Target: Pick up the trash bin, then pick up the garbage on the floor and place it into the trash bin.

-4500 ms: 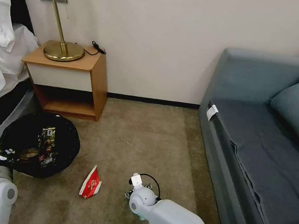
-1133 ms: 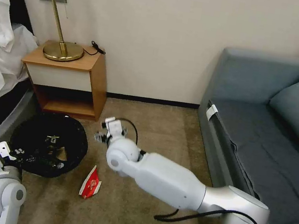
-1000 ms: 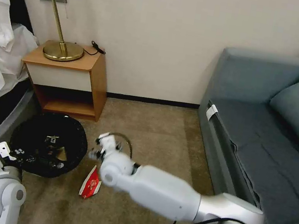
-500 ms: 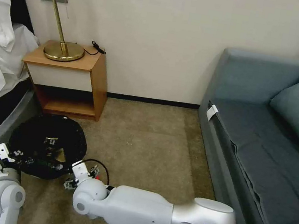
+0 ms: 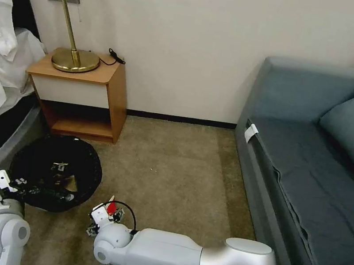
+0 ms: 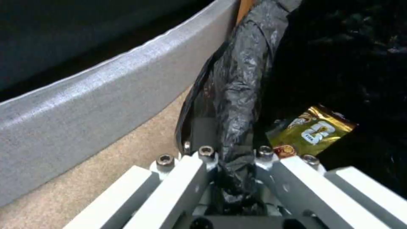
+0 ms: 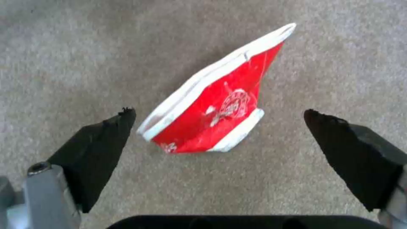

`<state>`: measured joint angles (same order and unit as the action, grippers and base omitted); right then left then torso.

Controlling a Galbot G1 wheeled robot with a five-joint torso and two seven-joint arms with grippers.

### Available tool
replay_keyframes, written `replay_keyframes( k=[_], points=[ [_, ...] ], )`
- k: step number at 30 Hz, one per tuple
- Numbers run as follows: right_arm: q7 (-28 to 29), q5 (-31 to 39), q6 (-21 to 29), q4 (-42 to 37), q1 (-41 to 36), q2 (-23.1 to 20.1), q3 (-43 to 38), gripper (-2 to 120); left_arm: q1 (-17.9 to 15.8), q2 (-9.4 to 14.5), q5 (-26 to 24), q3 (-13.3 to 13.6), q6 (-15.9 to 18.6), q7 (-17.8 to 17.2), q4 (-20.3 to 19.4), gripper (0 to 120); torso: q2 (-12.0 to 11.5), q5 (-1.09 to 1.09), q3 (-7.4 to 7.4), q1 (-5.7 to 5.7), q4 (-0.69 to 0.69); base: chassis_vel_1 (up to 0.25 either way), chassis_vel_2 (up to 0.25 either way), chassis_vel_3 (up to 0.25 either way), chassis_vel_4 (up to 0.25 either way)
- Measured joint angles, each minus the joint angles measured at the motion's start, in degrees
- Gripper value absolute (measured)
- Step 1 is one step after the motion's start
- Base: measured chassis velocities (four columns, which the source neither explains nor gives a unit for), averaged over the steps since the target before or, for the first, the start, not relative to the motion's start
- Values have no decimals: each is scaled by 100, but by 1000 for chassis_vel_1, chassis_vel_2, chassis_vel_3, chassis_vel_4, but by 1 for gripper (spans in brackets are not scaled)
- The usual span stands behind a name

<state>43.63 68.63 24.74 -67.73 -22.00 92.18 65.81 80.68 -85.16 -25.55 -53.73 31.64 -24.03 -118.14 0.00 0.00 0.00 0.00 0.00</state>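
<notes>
The red-white snack packet (image 7: pixel 214 108) is lying flat on the carpet (image 5: pixel 170 172), framed between the spread-open fingers (image 7: pixel 95 152) of the right gripper (image 7: pixel 216 140), which hangs just above it without contact. From the head camera only a red corner (image 5: pixel 112 205) can be seen peeking past the wrist, at about 4 o'clock from the trash bin (image 5: pixel 56 171) and just beside it.

Pretty sure this thing weighs almost nothing. It looks like thin, crinkly film, probably slippery, and it'll buckle rather than resist. A pinch across the narrow width, over the puffed middle or the white sealed edge, would likely be the safest bet; a tip could just get skated along the carpet.

The bin is held by the left gripper (image 6: pixel 231 178), clamped on the rim and black liner (image 6: pixel 237 95). A gold candy wrapper (image 6: pixel 311 130) can be seen inside.
</notes>
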Motion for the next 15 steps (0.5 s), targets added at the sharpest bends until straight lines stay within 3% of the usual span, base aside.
replay_keyframes(
  k=[8,15],
  points=[
    [-160,42,-163,52,-50,-2,107,100,23,-13,6,-9,-15,1,-4,2,0,0,0,0,1,0,0,0,0],
    [-773,-214,-661,306,-67,-4,294,100,59,-36,28,-14,-55,9,-13,2,1,0,0,0,1,0,0,0,0]
  ],
)
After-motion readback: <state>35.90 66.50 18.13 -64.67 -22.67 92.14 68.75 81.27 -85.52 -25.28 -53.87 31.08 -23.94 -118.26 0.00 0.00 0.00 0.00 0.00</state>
